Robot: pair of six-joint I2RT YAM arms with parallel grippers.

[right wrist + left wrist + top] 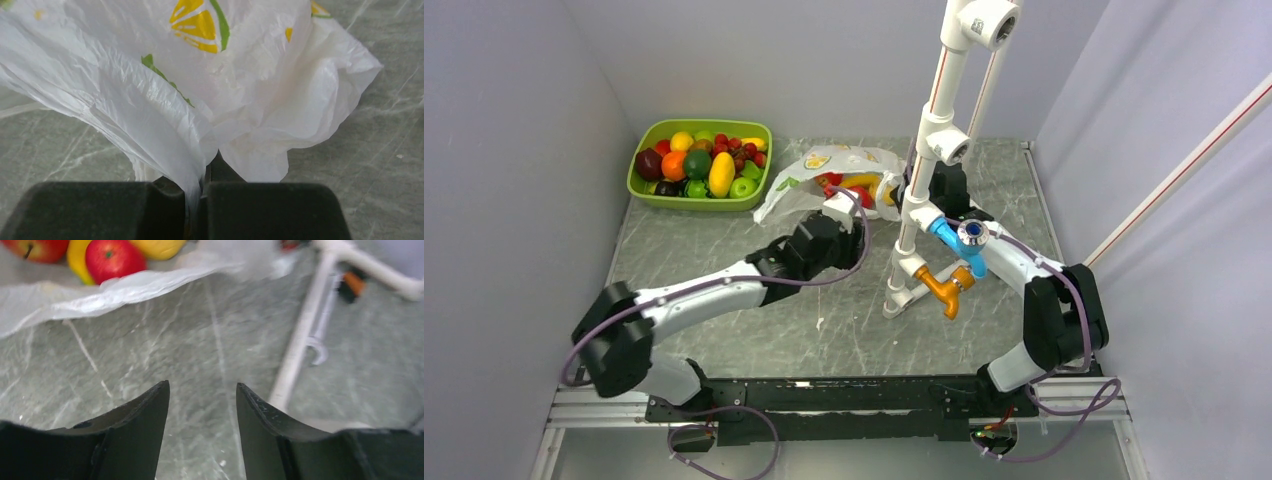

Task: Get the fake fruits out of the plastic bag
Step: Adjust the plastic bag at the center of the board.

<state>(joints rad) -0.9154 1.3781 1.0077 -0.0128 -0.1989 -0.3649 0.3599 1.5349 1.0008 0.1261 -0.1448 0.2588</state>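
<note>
Left wrist view first: the left gripper (202,387) hangs open over bare table (165,340) just in front of the bag (100,292), with nothing between its jaws. Past the bag's edge I count four fruits. There are two red ones, an apple (114,260) and another apple (35,247) cut off by the frame. One banana (76,260) sits between them, and one lemon (157,246) lies to the right (round and dull yellow, only half in shot). All four lie in the bag.

Right wrist view: the right gripper (200,187) is clamped on a bunched fold of the bag. The film is pinched flat between the jaws and fans out beyond them.

Top view: there's just the one bag. The left gripper is at its near side and the right gripper at its right side. One green tray (649,192) sits left of the bag, close enough that I can't tell if they touch, heaped with mixed fruit (too jumbled to count). One white pipe frame (934,110) stands right of the bag, with one blue and one orange fitting.
</note>
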